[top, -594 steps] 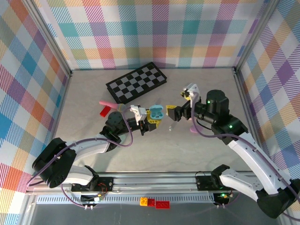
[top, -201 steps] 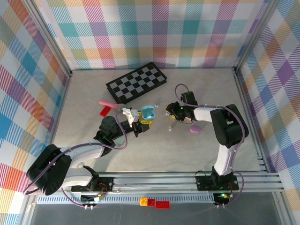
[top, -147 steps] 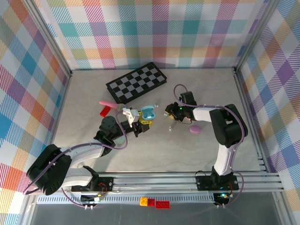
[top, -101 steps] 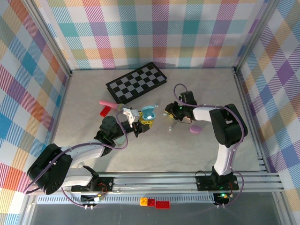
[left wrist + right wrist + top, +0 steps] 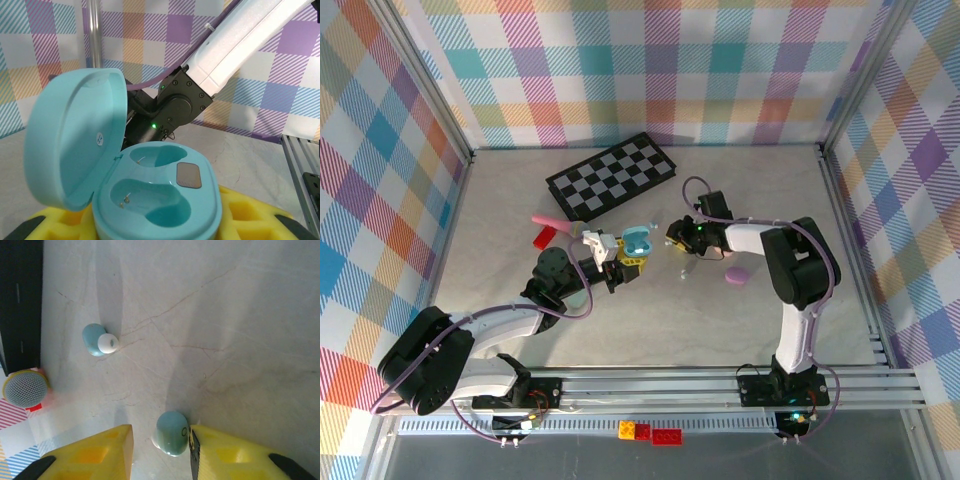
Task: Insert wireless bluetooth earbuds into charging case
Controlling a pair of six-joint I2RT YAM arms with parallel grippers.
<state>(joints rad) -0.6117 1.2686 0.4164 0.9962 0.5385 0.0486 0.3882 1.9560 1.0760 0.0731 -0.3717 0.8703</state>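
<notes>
Since the earlier views the right arm has come down from its raised pose and edged left along the counter [image 5: 225, 315], and its claw has narrowed; the right claw [image 5: 161, 440] now hangs low over the stone-look surface with its yellow pads [image 5: 90, 455] apart. A bluish earbud [image 5: 171, 432] lies between them, touching the pad on the right of the wrist view, with a gap still open on the other side; nothing is gripped yet. A second earbud [image 5: 97, 339], bluish with a white tip, lies well apart, farther up that view. The left claw [image 5: 630, 258] is closed on the charging case [image 5: 157, 200], holding it with the lid tipped back and both wells empty. By the look of it the bud is very light, hard and smooth, and so rounded that a hard squeeze could squirt it sideways; I judge the best hold is across its broad body, both pads square to it, closing gently, and low enough that it cannot roll out underneath.
</notes>
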